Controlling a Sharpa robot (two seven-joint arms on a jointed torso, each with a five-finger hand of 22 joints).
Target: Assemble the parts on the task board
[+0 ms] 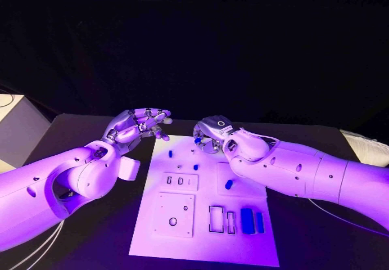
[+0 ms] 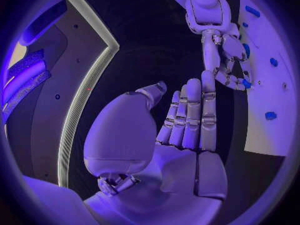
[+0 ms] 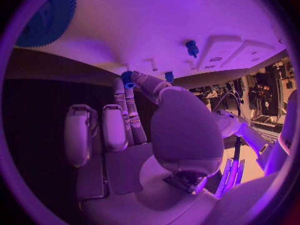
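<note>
From the head view, the flat white rectangular task board (image 1: 203, 216) lies lengthwise on the black table (image 1: 316, 236), carrying raised white plates with slots and holes, and several small blue parts: a pair of upright blue blocks (image 1: 251, 220) near its right near edge, a short blue peg (image 1: 229, 184) toward the middle, and smaller blue pieces (image 1: 172, 152) at the far end. The right wrist view adds what the head camera cannot resolve: the silver right hand (image 3: 134, 120) pinches a small blue part (image 3: 127, 78) between its thumb and the tips of its extended fingers, just off the board's far edge, with another blue peg (image 3: 192, 47) standing in the board beyond it. In the head view this hand (image 1: 215, 135) is bent down over the board's far right corner, wrist raised, white forearm sloping in from the right. The left wrist view shows the silver left hand (image 2: 187, 125) with fingers straight and close together, thumb apart, holding nothing; beyond its tips it also shows the right hand (image 2: 228, 60) reaching to the board's edge. In the head view the left hand (image 1: 139, 126) hovers just beside the board's far left corner, palm turned inward, clear of the board.
</note>
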